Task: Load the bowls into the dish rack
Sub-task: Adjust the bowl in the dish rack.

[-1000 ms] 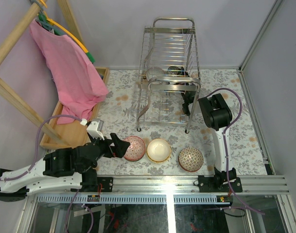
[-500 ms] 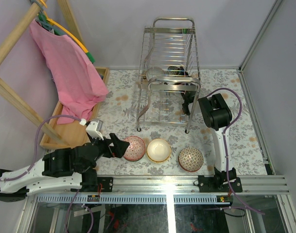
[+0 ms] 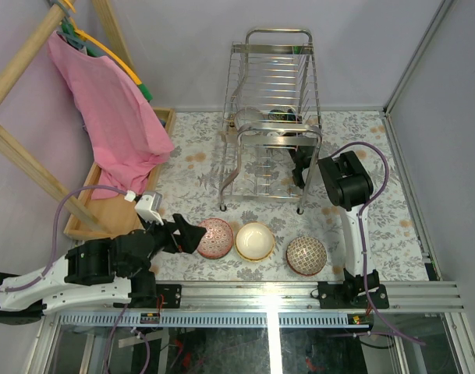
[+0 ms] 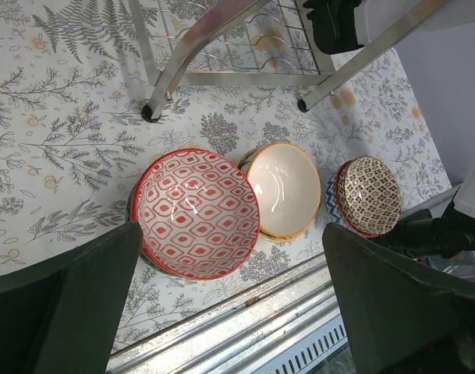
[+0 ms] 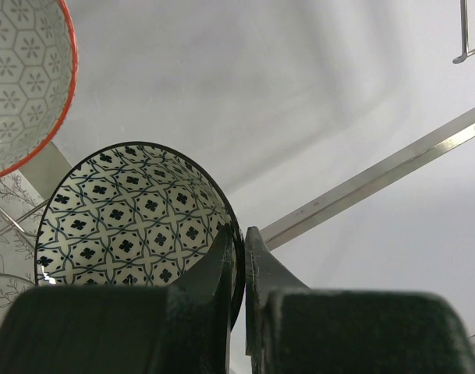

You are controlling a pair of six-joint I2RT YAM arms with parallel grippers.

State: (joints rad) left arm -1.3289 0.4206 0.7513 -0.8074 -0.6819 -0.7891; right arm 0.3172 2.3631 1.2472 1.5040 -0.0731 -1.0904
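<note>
1. Over the last second the left arm has barely moved. The three bowls on the desk (image 3: 198, 167) have not moved.
2. The left claw (image 4: 231, 234) is released, its fingers spread wide high up and to the left of the red-white bowl (image 4: 196, 212) without touching it.
3. That bowl stands at the near edge of the desk. The cream bowl (image 4: 281, 189) is just beside it, and the brown-patterned bowl (image 4: 370, 195) is a little further right.
4. The right claw (image 5: 239, 234) is clenched on the rim of the dark-patterned bowl (image 5: 132, 214), which it holds inside the dish rack (image 3: 272, 93).
5. A red-rimmed bowl (image 5: 23, 74) sits in the rack close to it.
</note>
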